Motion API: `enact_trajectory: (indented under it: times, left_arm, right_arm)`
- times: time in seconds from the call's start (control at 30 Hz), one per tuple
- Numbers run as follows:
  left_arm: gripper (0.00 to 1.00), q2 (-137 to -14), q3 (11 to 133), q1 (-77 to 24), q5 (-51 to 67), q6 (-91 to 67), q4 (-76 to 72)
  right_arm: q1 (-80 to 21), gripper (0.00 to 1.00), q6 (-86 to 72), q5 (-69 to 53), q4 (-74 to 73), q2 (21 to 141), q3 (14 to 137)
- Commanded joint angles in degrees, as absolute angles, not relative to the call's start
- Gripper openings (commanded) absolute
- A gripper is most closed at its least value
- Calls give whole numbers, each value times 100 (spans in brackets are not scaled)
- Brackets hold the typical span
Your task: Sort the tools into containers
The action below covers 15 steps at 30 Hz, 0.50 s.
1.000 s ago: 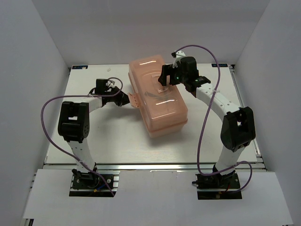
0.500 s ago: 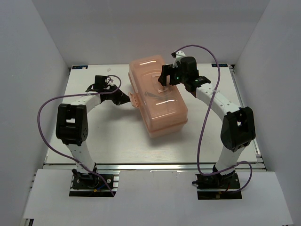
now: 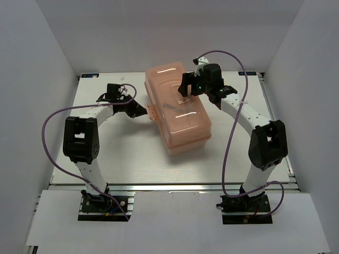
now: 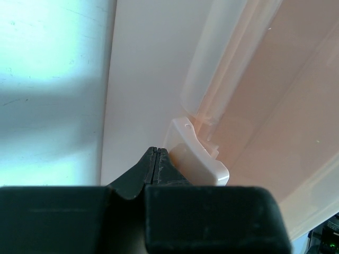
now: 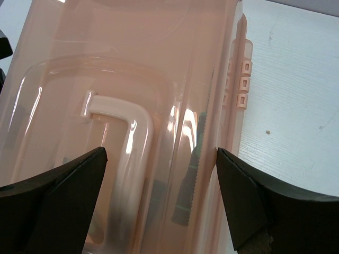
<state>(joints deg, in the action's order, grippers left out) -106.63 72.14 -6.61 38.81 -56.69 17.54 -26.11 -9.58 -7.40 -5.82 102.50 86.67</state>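
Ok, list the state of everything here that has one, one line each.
Toolbox: lid down, closed.
Latch: swung out from the side.
Lid handle: lying flat.
Left end effector: shut, empty, tips beside the latch.
Right end effector: open, above the lid handle.
Green-handled tool: inside, under the lid.

The top camera hangs above and behind the arm bases (image 3: 95,203), looking down and forward over the whole bench (image 3: 132,153), with the toolbox (image 3: 180,114) mid-frame. The left wrist camera sits very near the toolbox's left side, sighting along the left claw (image 4: 154,152) at the latch (image 4: 197,159). The right wrist camera looks down on the lid (image 5: 132,47) from close, the right claw (image 5: 160,153) framing the handle (image 5: 140,137). All three share the toolbox.
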Motion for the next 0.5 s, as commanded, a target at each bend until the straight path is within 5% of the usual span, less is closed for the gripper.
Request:
enact_trajectory:
  times: [0.0,0.47]
  left_arm:
    - [0,-10099,7734,-914,4483,-5705,1467]
    - [0,-10283,8077,-1081,4201,-5467,1907]
  right_arm:
    - [-2821,87,-747,-1028,-940,10521,8508]
    - [-2839,87,-738,-1002,-941,10556,8534]
